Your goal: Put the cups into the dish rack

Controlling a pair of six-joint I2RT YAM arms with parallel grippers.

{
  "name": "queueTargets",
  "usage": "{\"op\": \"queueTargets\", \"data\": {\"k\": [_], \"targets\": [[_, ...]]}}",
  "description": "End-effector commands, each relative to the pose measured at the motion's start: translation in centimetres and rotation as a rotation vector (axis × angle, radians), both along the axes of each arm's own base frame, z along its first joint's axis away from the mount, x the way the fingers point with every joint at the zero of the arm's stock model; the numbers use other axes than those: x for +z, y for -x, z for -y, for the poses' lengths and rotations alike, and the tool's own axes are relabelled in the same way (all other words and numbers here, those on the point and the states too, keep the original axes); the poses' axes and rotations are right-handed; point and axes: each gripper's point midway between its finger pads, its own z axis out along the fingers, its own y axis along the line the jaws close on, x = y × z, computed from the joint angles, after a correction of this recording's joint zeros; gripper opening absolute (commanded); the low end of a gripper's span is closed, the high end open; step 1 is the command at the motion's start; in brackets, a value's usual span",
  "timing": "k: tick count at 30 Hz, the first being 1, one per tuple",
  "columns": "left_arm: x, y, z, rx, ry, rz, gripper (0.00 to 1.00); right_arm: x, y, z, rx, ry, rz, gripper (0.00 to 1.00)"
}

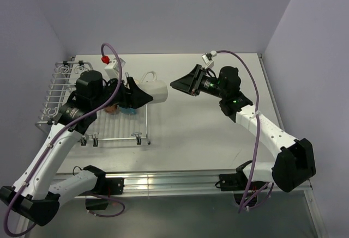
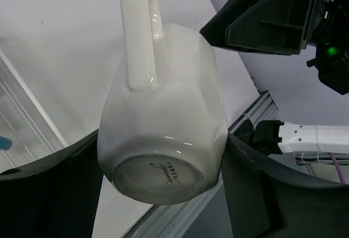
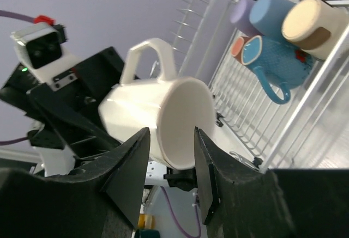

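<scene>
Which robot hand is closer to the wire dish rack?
Left. The left gripper, holding the white mug, is above the dish rack at its right edge. The right gripper is open, farther right over the table, facing the mug's mouth.

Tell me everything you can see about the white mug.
The white mug looks like glossy cream ceramic, with faceted sides, a loop handle and a small printed mark on its base. It is held off the table, lying sideways. The left gripper clamps it near the base, one finger on each side. Its mouth faces the right gripper, which does not touch it, and its handle points toward the far wall. It sits just past the rack's edge.
</scene>
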Motion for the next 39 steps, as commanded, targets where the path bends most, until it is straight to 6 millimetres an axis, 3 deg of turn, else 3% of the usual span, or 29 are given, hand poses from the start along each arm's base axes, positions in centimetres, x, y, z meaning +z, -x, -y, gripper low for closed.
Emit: {"op": "queueTargets", "data": {"k": [1, 8, 13, 19, 27, 33, 39], "targets": [[6.2, 0.1, -1.4, 0.067, 0.041, 0.19, 0.0, 0.5, -0.9, -0.1, -0.031, 0.032, 0.041, 0.46], [5.2, -0.3, -3.8, 0.207, -0.043, 0.123, 0.0, -1.0, -1.5, -0.6, -0.04, 0.08, 0.023, 0.45], [2.6, -1.0, -7.0, 0.371, -0.176, 0.025, 0.0, -2.0, -1.9, -0.6, -0.058, 0.136, 0.008, 0.45], [1.2, -0.8, -8.8, 0.454, -0.256, -0.043, 0.0, -3.3, -2.5, -0.3, -0.093, 0.21, 0.0, 0.45], [-2.8, -0.5, -11.5, 0.595, -0.378, -0.183, 0.0, -4.8, -2.9, -0.3, -0.098, 0.263, -0.008, 0.45], [-4.5, -0.2, -12.6, 0.672, -0.403, -0.24, 0.0, -6.2, -3.1, -0.6, -0.082, 0.279, -0.025, 0.45], [-7.9, -0.2, -12.6, 0.698, -0.424, -0.317, 0.0, -7.3, -2.9, -0.6, -0.069, 0.285, -0.04, 0.44]]}}
